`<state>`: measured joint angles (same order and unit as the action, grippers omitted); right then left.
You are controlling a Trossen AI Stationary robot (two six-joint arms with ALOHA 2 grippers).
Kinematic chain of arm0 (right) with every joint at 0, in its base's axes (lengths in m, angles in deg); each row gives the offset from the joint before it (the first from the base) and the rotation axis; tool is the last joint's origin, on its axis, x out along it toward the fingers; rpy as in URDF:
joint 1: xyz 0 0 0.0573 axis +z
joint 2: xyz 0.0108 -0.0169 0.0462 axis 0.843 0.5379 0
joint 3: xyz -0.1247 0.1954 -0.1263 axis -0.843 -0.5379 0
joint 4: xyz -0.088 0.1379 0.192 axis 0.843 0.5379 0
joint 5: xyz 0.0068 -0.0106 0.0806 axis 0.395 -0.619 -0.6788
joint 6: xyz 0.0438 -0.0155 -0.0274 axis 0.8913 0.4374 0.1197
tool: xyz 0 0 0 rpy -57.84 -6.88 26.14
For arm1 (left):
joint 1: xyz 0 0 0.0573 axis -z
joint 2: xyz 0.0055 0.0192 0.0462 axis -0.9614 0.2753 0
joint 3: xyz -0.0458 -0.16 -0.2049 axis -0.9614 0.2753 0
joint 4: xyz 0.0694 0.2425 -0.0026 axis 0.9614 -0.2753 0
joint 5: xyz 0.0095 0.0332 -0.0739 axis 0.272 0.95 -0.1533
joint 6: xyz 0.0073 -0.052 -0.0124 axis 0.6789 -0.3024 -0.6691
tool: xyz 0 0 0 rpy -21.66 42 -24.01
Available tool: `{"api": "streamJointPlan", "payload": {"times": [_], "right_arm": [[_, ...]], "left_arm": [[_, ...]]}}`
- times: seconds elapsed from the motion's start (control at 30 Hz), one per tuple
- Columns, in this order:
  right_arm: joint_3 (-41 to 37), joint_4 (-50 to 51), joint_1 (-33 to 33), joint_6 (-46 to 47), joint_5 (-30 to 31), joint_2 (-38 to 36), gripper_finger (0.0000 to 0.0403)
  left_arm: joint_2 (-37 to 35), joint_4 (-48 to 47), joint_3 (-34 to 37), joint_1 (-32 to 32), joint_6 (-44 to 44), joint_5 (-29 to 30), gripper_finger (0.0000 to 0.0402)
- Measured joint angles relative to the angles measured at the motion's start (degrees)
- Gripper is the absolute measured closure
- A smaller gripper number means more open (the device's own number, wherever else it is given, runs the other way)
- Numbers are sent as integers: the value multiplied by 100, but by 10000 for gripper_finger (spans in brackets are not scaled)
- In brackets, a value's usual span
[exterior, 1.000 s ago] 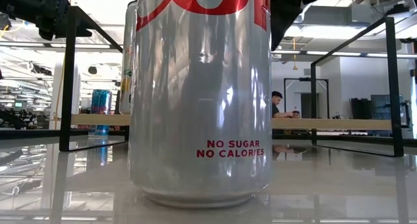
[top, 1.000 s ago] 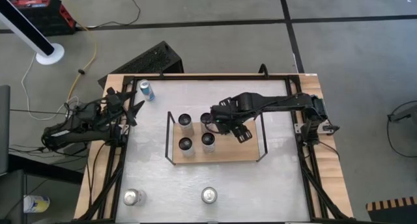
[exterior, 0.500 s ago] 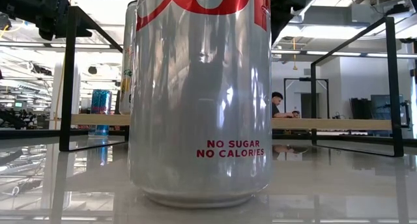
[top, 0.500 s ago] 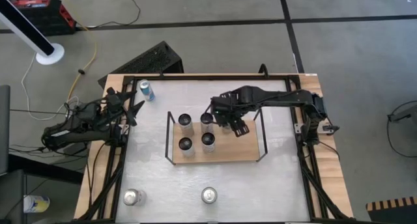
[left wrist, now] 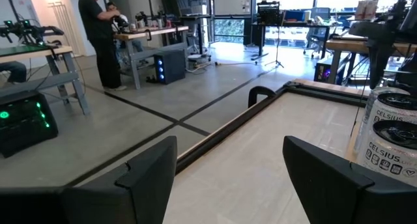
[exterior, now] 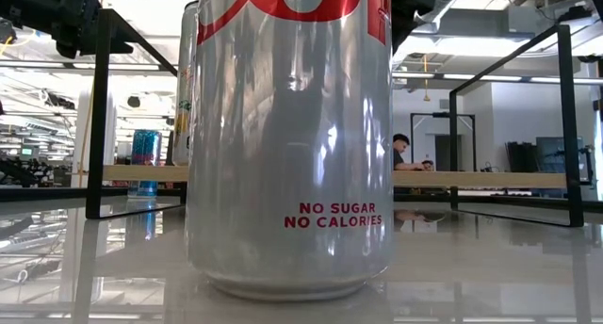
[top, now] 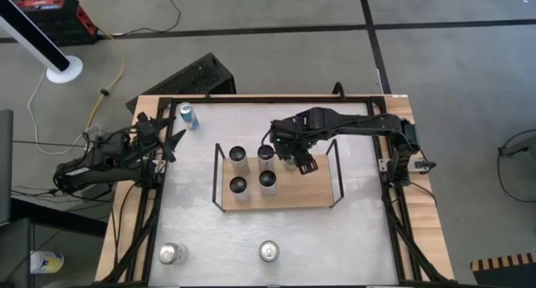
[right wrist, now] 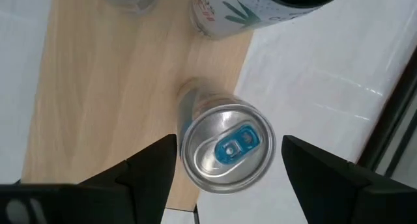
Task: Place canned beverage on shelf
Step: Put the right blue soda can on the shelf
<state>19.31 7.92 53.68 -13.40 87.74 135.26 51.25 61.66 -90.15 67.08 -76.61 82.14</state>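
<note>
High view: five cans (top: 239, 153) on shelf (top: 318, 192)

Two dark, cabled, jointed arms

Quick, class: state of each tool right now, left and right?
Left tool: open, holding nothing, waiting at the table's left edge.
Right tool: open, its fingers straddling a can on the shelf, apparently not gripping it.
</note>
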Motion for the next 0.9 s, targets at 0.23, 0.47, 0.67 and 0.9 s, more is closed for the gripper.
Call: {"api": "streamJointPlan", "payload": {"times": [0.23, 0.47, 0.67, 0.9], "right_arm": [[-2, -7, -52, 58, -147, 55, 101], [-2, -25, -89, 220, -191, 52, 101], [-2, 2, -126, 331, -272, 52, 101], [-2, -11, -128, 336, -272, 52, 101]], "left_arm": [[0, 0, 0, -1, 0, -1, 136], [0, 0, 0, -2, 0, -2, 136], [2, -2, 0, -1, 0, -2, 136], [2, -2, 0, 0, 0, -4, 136]]}}
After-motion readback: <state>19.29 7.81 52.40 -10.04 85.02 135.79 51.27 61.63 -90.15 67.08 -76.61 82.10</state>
